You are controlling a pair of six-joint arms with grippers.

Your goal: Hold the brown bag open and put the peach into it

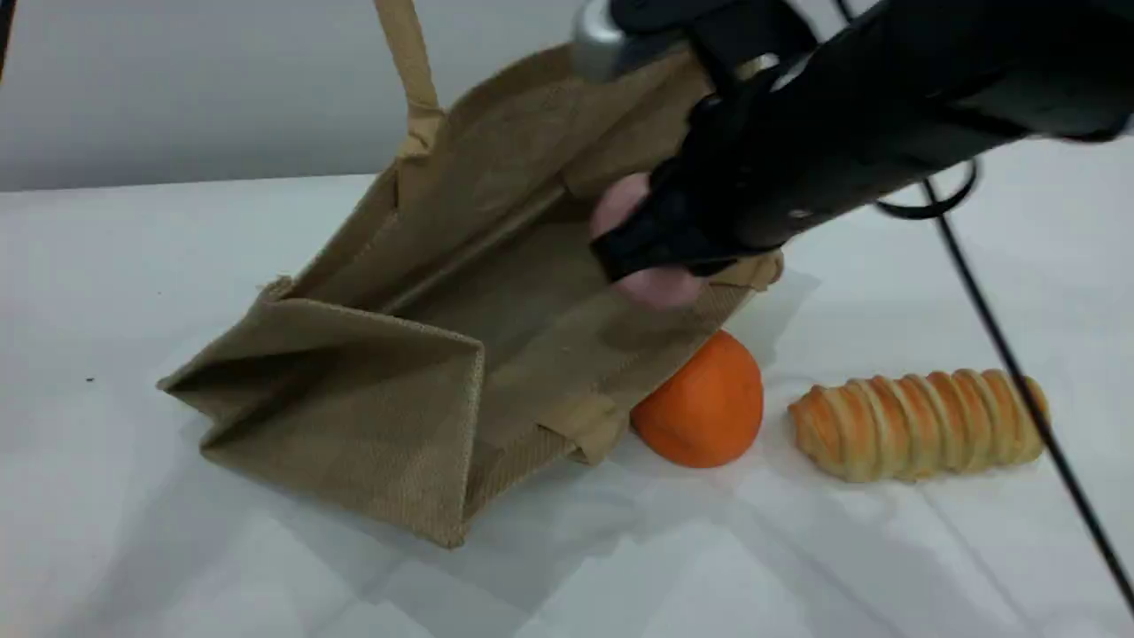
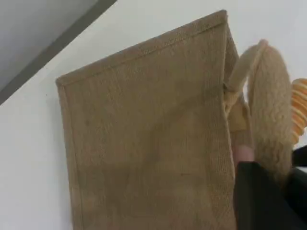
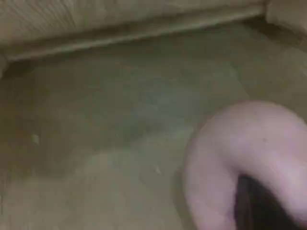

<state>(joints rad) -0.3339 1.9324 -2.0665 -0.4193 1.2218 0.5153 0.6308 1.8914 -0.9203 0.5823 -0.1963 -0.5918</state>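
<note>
The brown bag lies on its side on the white table, its mouth gaping to the right. One handle runs taut up out of the top of the scene view. The left wrist view shows the bag's flat side and that handle running toward the bottom edge; my left gripper itself is a dark blur at the bottom right. My right gripper is shut on the pale pink peach at the bag's mouth, just above its lower wall. Up close, the peach hangs over the bag's inner wall, with a dark fingertip pressed into it.
An orange fruit rests against the bag's lower edge below the peach. A ridged bread roll lies to its right, also showing as bread in the left wrist view. A black cable slants down across the right side.
</note>
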